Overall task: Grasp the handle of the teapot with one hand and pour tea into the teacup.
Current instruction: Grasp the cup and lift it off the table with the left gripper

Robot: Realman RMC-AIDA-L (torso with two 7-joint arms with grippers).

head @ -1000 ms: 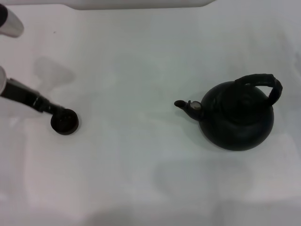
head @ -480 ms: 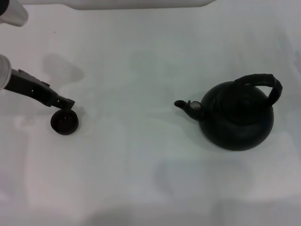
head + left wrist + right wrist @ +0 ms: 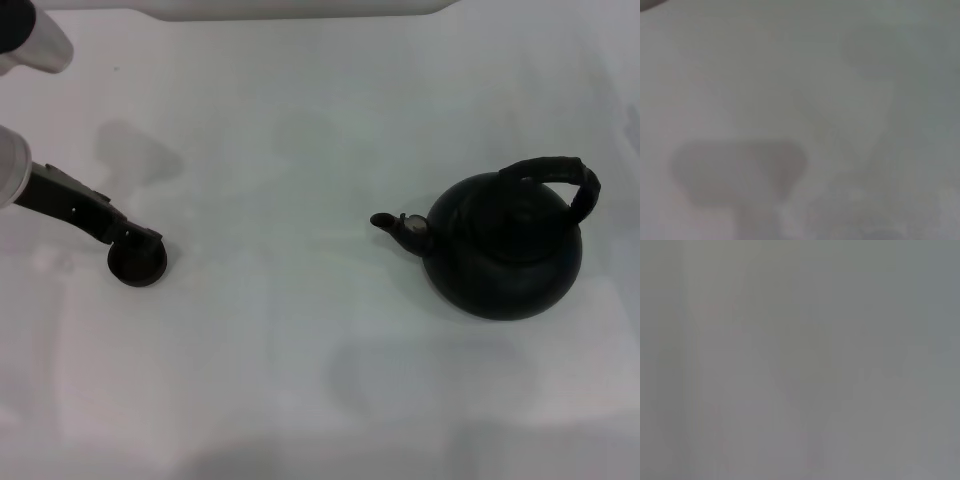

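head view: left gripper (image 3: 138, 236) at the teacup (image 3: 138, 262) far left on the worktop (image 3: 300, 380), jaws state can't tell, teapot (image 3: 505, 250) well apart at right, handle (image 3: 552, 175) ungrasped, right gripper unseen, pour not started.

Matte black teapot (image 3: 505, 255), ribbed wrapped handle (image 3: 552, 172), smooth white table (image 3: 300, 350).

I've got open counter (image 3: 300, 150) betw the teacup (image 3: 138, 264) on my left and the teapot (image 3: 505, 250) on my right, well apart. Left gripper (image 3: 135, 238) sits at the cup's far rim, blocking that side. Handle (image 3: 555, 175) arches clear above the pot, open room all round; spout points toward the cup
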